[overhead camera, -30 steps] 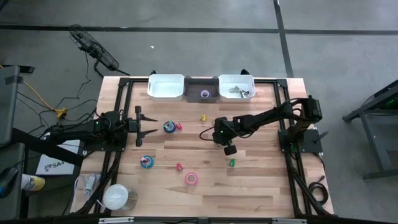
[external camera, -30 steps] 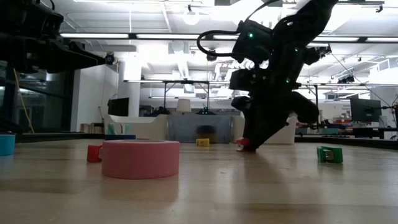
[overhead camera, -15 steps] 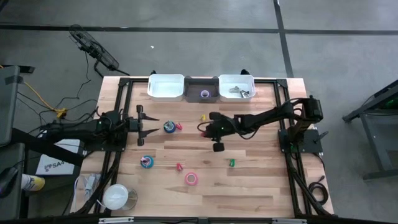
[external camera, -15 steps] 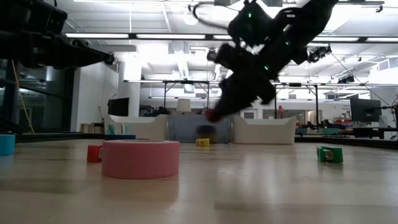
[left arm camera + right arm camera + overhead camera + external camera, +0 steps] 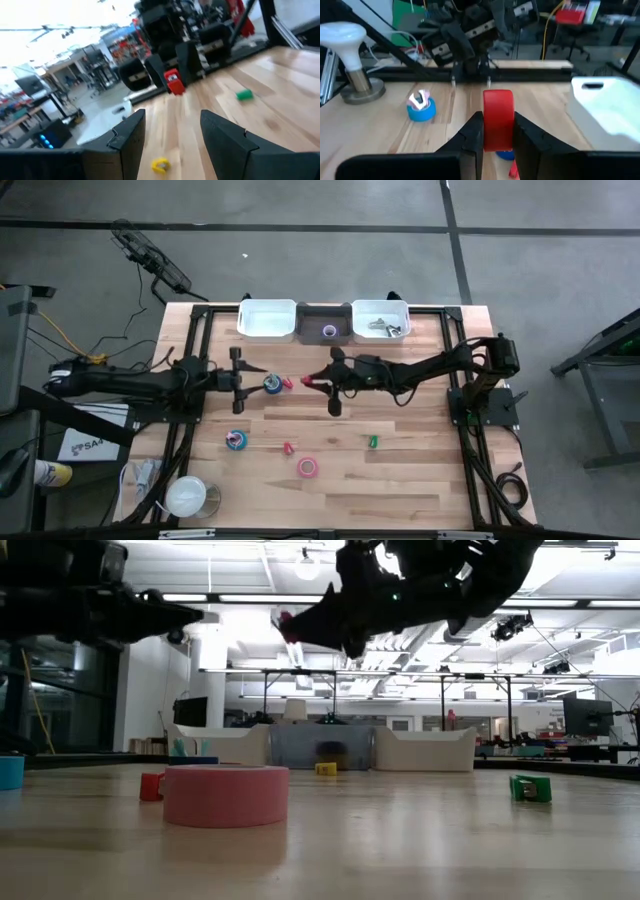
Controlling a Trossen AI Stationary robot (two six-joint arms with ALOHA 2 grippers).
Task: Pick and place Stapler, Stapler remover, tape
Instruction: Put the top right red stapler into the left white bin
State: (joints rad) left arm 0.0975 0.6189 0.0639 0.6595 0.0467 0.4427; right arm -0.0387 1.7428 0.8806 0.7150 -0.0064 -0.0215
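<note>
1. The right pincer (image 5: 308, 382) is being held clenched on a small solid red piece (image 5: 498, 119), which is gripped between its two dark fingers (image 5: 471, 134) and carried clear above the counter (image 5: 420, 470); in the low view the same piece (image 5: 286, 620) is showing high above the boards.
2. The left pincer (image 5: 258, 381) is being held released, its fingers (image 5: 128, 134) spread apart with nothing between them, just beside a blue tape roll (image 5: 271, 384) at the counter's left-centre.
3. The two pincers are being pointed toward each other, with that blue roll lying between them.
4. A second blue roll (image 5: 236, 441), with something pink in its hole, is lying nearer the front left; in the right wrist view it (image 5: 421, 106) is seen resting flat.
5. A pink tape roll (image 5: 308, 468) is lying flat toward the front centre, shown large in the low view (image 5: 226, 795).
6. A purple roll (image 5: 330, 331) is sitting in the dark middle bin (image 5: 313, 313) at the back edge.
7. A white bin (image 5: 267, 332) is standing to its left, and another white bin (image 5: 382, 311) holding metallic items to its right.
8. A small green piece (image 5: 373, 442) is lying right of centre, a small red piece (image 5: 288, 449) near the pink roll, and a yellow piece (image 5: 160, 165) ahead of the left pincer.
</note>
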